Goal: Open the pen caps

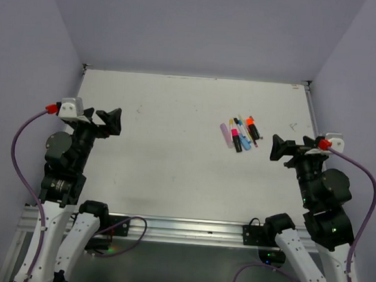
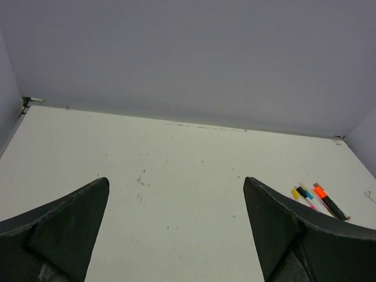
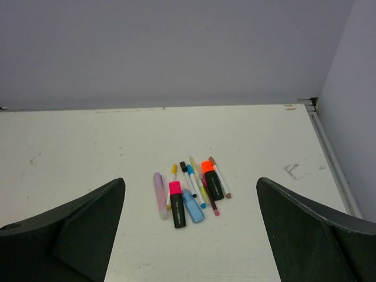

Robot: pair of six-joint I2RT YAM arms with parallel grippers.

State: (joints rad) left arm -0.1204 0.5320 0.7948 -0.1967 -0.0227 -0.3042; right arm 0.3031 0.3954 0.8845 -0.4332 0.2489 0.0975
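Note:
A cluster of capped pens and highlighters [image 1: 240,133] lies right of the table's centre. In the right wrist view I see a lilac highlighter [image 3: 159,194], a black highlighter with a pink cap [image 3: 175,188], a blue highlighter [image 3: 192,205], a black highlighter with an orange cap [image 3: 207,167], and thin pens with a yellow cap [image 3: 174,169] and a blue cap [image 3: 190,170]. My right gripper [image 3: 191,181] is open and empty, raised just right of the cluster [image 1: 278,147]. My left gripper [image 1: 112,119] is open and empty at the far left [image 2: 176,182]. The orange cap [image 2: 320,191] also shows in the left wrist view.
The white table [image 1: 174,159] has a raised rail along its right edge [image 3: 332,158] and lilac walls behind and at both sides. A scuff mark [image 3: 292,170] lies on the table right of the pens.

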